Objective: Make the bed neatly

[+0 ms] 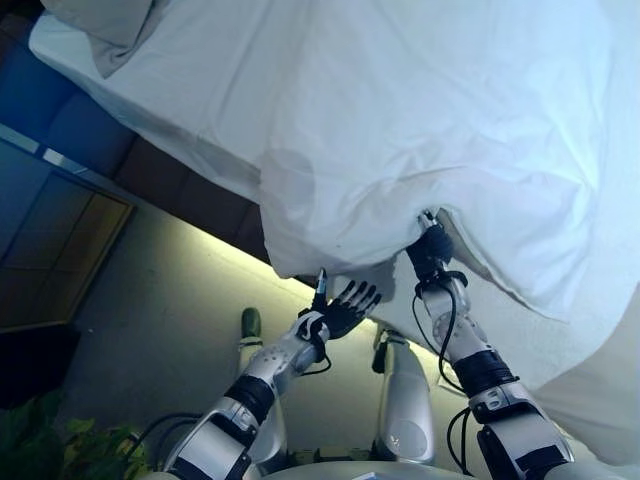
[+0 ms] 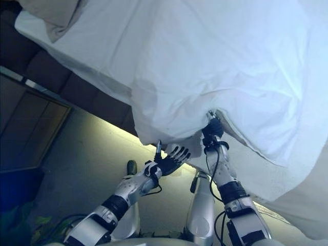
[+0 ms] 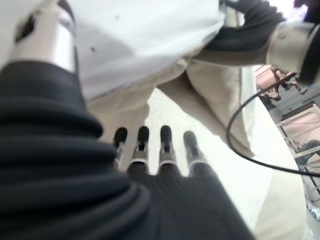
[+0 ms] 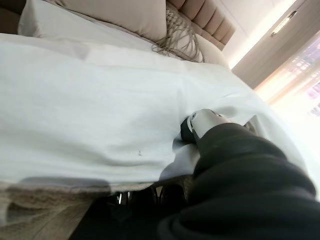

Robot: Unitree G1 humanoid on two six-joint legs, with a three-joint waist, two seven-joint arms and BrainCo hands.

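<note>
Now right hand (image 1: 430, 248) pinches duvet (image 1: 420, 120); left hand (image 1: 345, 305) open.

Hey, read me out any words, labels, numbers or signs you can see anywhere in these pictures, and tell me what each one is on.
None: no view shows any words, numbers, labels or signs.
White duvet: plain cloth, no tag or print in view.
Beige pillow: no lettering.
Right hand at the duvet's edge and left hand below it: no readable marking on either.

White duvet (image 1: 420, 130) (rumpled, edge bunched) draped over the bed (image 1: 85, 55)
</note>
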